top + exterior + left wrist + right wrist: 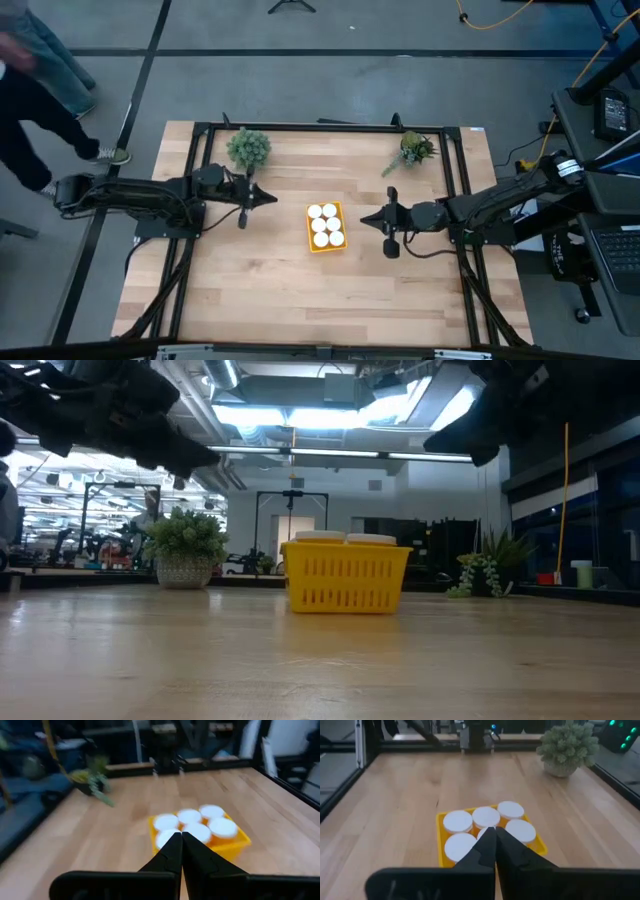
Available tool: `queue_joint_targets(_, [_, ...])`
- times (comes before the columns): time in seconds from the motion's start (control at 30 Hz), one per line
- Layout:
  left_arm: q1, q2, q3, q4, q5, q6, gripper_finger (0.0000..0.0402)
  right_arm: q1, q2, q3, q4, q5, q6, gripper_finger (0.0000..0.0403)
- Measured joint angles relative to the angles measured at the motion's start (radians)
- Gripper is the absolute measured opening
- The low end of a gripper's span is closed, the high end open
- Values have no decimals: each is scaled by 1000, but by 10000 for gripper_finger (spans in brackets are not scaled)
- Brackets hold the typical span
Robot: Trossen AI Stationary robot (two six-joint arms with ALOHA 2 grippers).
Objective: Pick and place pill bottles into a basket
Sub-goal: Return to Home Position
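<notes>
Six pill bottles [320, 225] stand packed in the yellow basket [326, 250], two across and three along, near the middle of the table [250, 290]. None shows out on the bare wood. By that, the packing looks finished, and the step in hand is, as I judge it, the return of both arms to their rest pose.

The left gripper [272, 198] hangs above the table between the basket and the left edge, its fingers pressed together on nothing. The right gripper [363, 217] hangs on the basket's other side, toward the right edge, likewise clenched and empty. Both point at the basket yet stand apart from it, and neither touches the rim or a cap. The low view shows them raised clear of the table.

The next move calls only for each arm to draw off toward its own side. Each should stay high enough to miss the basket, the bushy plant [248, 148] and the trailing plant [412, 150] along the back edge.
</notes>
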Motion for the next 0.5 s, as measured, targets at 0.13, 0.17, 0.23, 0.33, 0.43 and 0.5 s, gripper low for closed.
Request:
queue_joint_targets(0.13, [-8, -88, 0, -43, -59, -1, 1, -5, -16, -25, 8, 0, -1, 6])
queue_joint_targets(0.17, [-14, -108, 0, -57, -61, -1, 2, -7, -17, -25, 8, 0, -10, 6])
queue_joint_targets(0.23, [-30, -148, 0, -98, -93, -1, 2, -10, -22, -25, 10, 0, -50, 6])
queue_joint_targets(0.33, [-66, -199, 0, -127, -164, -1, 2, -24, -26, -25, 12, -6, -74, 3])
queue_joint_targets(0.43, [-109, -242, 0, -150, -213, 4, 2, -33, -29, -25, 17, -15, -74, 4])
queue_joint_targets(0.5, [-141, -268, 0, -164, -249, 13, 2, -35, -29, -25, 14, -22, -74, 3])
